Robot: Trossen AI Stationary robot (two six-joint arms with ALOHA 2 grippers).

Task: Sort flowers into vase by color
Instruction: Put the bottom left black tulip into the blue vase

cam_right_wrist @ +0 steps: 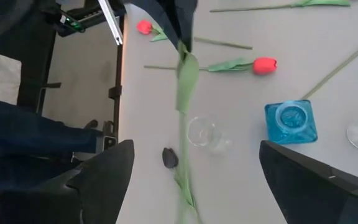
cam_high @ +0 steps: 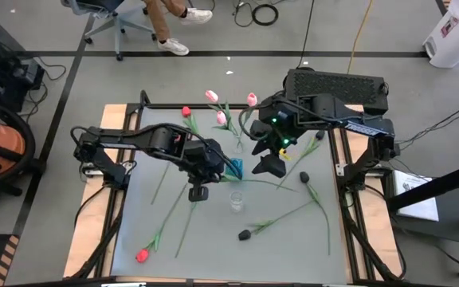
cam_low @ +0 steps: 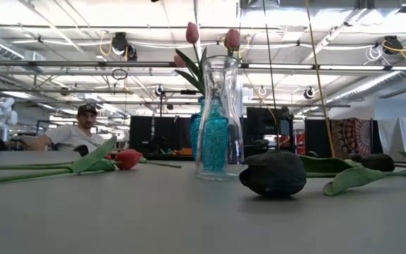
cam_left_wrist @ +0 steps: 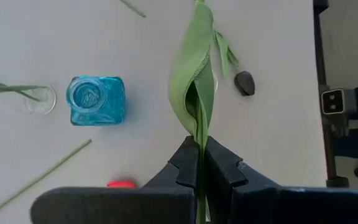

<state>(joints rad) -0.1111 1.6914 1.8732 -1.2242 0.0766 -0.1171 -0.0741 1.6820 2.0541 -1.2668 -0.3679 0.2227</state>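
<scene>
My left gripper (cam_high: pixel 198 194) (cam_left_wrist: pixel 201 155) hangs over the table's middle, shut on a flower's green stem and leaf (cam_left_wrist: pixel 194 81). That flower's head shows in no view. My right gripper (cam_high: pixel 265 159) (cam_right_wrist: pixel 196 149) hovers open to its right, and the held stem (cam_right_wrist: pixel 185 186) runs past the tips of its spread fingers without touching them. A blue vase (cam_high: pixel 233 167) and a clear glass vase (cam_high: pixel 236 199) stand between the arms. A far clear vase (cam_high: pixel 237 143) holds pink flowers (cam_high: pixel 212 96). Red flowers (cam_high: pixel 142 255) and black flowers (cam_high: pixel 245 234) lie flat on the table. My left gripper pinches the flower's stem, together with the base of its long leaf (cam_left_wrist: pixel 199 134), between its two fingers. The fingers slant down from the table's left side and lie in line with the stem. The stem and leaf reach out past the fingertips toward my right gripper.
Loose stems lie across the near left part of the table (cam_high: pixel 166 223). A black head (cam_high: pixel 304 177) with a long stem lies at the right. Another red flower (cam_high: pixel 186 112) lies at the far left. A person sits beyond the table (cam_low: pixel 76 134).
</scene>
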